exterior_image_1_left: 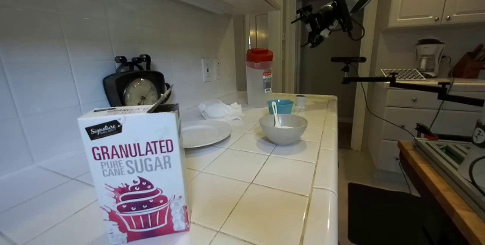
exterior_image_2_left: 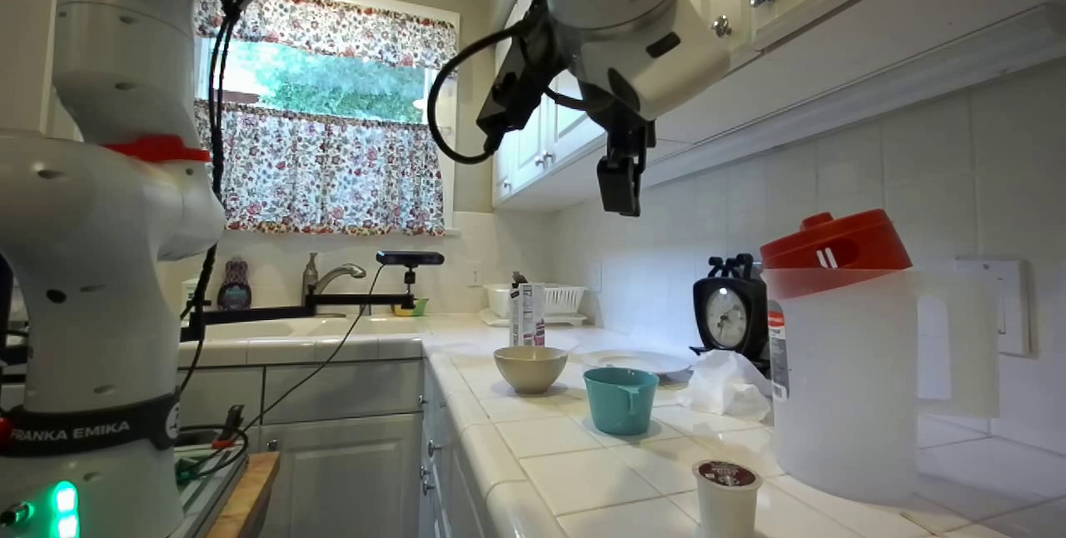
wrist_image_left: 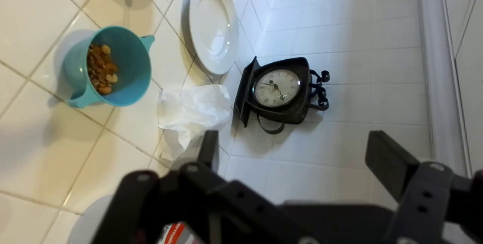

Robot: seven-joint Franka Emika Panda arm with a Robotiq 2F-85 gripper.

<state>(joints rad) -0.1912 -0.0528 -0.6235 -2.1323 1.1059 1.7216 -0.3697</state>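
Above the counter (exterior_image_2_left: 575, 471), the claw (wrist_image_left: 299, 154) hangs released, its fingers well apart around bare air; the jug (exterior_image_2_left: 841, 380) and the cup (exterior_image_2_left: 608, 409) look nearest to it, both below. In an exterior view I see the jug near on the right, a pod (exterior_image_2_left: 727, 505) to its left. The cup sits farther off to the left, and the wrist view shows me nuts (wrist_image_left: 101, 68) inside it. Crumpled paper (exterior_image_2_left: 724, 388) lies right of the cup, near the clock (exterior_image_2_left: 726, 313). Beyond the cup is the bowl (exterior_image_2_left: 530, 371), a spoon (exterior_image_1_left: 275, 114) leaning in it; the plate (exterior_image_2_left: 637, 363) lies right of it, the box (exterior_image_2_left: 526, 317) farther still.
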